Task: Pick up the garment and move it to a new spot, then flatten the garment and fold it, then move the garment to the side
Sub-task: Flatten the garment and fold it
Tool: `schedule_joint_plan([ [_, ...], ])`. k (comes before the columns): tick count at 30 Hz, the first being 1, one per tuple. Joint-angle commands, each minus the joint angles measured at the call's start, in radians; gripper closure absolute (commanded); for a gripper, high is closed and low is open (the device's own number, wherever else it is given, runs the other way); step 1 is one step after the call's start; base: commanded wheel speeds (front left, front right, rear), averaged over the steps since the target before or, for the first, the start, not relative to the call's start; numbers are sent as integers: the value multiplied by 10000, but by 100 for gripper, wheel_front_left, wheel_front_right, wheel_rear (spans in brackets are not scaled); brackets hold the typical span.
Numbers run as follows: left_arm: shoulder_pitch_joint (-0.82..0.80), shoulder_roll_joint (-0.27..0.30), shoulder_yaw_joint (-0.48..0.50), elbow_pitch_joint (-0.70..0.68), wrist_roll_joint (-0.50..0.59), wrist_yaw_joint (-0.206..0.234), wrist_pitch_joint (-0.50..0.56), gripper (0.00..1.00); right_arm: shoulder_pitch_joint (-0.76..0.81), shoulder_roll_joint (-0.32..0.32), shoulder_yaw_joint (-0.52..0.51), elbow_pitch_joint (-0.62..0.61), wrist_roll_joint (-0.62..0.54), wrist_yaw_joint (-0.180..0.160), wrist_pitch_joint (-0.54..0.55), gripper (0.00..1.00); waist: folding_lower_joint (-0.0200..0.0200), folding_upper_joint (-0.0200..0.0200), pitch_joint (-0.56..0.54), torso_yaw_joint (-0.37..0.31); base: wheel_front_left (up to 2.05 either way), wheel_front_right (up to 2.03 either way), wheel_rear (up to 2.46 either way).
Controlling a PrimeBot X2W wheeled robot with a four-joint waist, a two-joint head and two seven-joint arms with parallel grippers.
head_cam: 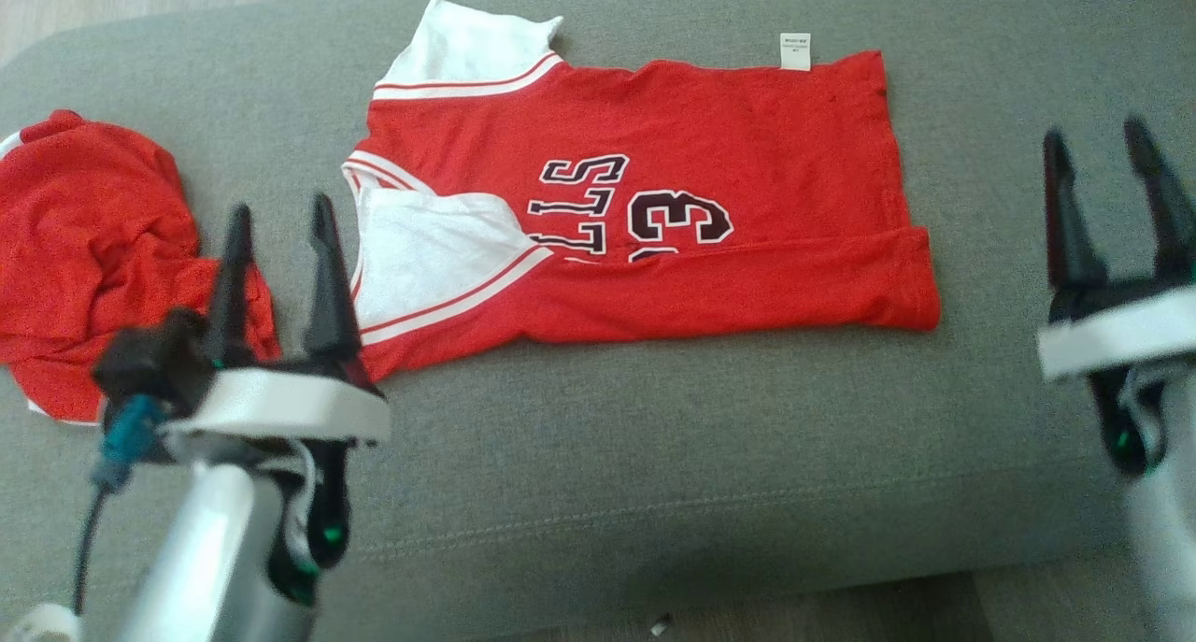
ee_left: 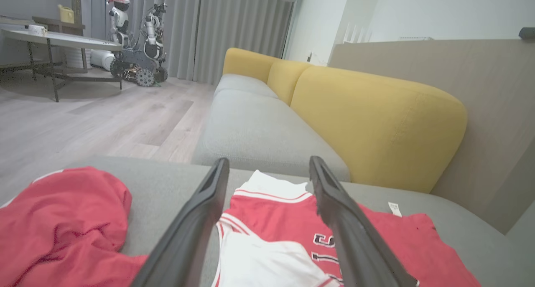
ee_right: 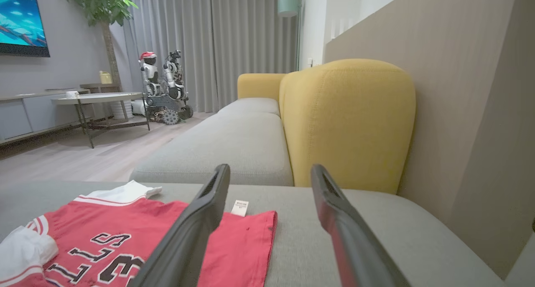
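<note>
Cloth like this red jersey point(head_cam: 747, 128) is soft, thin and light, so it will flop and bunch up if it gets pulled from just one spot. It lies spread out on the grey seat point(head_cam: 654, 455), in the middle and a bit toward the back of the seat. Its white sleeve point(head_cam: 430, 249) is tucked in on top, and the long side nearest the front of the seat looks folded over part of the number. A second red heap point(head_cam: 84, 240) sits crumpled at the left end of the seat, and it is best left alone. The left fingers point(head_cam: 329, 278) are spread wide with nothing between them, over the front left part of the seat. The right fingers point(head_cam: 1063, 212) are wide apart too and hold nothing, over the right end of the seat. They look blurry from the head camera, so I can't be sure how high above the seat they are. I think the best way to take hold is with both sides at once, one at the sleeve end and one at the bottom hem point(head_cam: 920, 287). Pinch both layers together at the edge so the fold does not slip open, and lift gently.
</note>
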Motion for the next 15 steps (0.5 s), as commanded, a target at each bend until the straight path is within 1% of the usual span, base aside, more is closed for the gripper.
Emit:
schedule_joint_plan([
  [1,-178,-78,498,-203,267,-161,-118,0,458,322,-381,-810,-624,62,-82,0,1,-1,-6,-7,0,0,0],
  [4,158,-568,638,108,531,-471,-119,0,1370,1069,-1001,-1578,-1416,62,-83,0,1,-1,-8,-29,0,0,0],
  [6,257,-764,717,350,794,-678,-119,0,1745,1362,-1178,-1886,-1798,62,-83,0,1,-1,0,-69,0,0,0],
  [7,287,-880,781,658,1049,-857,-119,0,1932,1583,-1339,-2126,-2038,62,-67,0,1,-1,17,-132,0,0,0],
  [8,274,-898,817,840,1188,-917,-119,0,1985,1675,-1393,-2240,-2117,62,-47,0,1,-1,25,-174,0,0,0],
  [12,167,-925,937,1885,1538,-948,-119,0,2089,1905,-1372,-2621,-2290,62,75,0,1,-1,111,-379,0,0,0],
  [15,-21,-908,1028,2967,1636,-737,-82,0,2160,1986,-1322,-2827,-2330,62,139,0,1,-1,194,-535,0,0,0],
])
